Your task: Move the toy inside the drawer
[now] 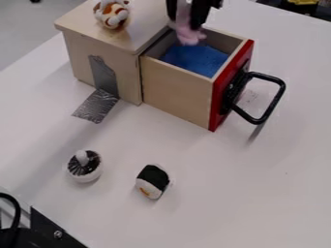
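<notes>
Above open drawer (176, 93), fingers (201, 13) pinching pink toy (187, 33), long axis near upright, tip down.

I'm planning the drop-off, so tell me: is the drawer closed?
No, the drawer stands pulled out from the wooden box, with blue material visible inside it.

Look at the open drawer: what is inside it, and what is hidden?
In the drawer is something blue; whatever is beneath is covered. The near wall and the pink toy in the jaws hide parts too.
</notes>
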`<state>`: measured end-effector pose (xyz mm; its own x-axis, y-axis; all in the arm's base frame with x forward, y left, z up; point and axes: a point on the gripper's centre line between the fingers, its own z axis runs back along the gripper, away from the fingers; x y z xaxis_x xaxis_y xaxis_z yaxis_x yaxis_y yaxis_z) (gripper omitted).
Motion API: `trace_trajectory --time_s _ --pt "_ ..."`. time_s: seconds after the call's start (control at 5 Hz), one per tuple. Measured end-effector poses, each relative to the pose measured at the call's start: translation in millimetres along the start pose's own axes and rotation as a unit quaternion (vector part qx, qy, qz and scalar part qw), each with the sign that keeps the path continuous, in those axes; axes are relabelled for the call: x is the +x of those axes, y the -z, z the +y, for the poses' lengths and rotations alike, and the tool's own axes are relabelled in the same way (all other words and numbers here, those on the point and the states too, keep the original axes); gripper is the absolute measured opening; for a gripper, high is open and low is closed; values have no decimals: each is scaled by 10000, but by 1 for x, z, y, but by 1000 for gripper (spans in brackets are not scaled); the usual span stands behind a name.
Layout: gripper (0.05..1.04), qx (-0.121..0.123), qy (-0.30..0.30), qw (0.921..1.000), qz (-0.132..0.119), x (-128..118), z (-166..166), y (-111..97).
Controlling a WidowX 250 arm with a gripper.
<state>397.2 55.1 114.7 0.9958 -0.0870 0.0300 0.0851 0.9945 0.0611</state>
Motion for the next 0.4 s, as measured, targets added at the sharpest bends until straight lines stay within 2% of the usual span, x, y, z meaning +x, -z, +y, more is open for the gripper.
trace_trajectory --time_s 0.2,0.4 --pt "997 -248 92 9996 120 -2 -11 -3" --pt "1000 -370 240 9987 256 -6 -26 -7"
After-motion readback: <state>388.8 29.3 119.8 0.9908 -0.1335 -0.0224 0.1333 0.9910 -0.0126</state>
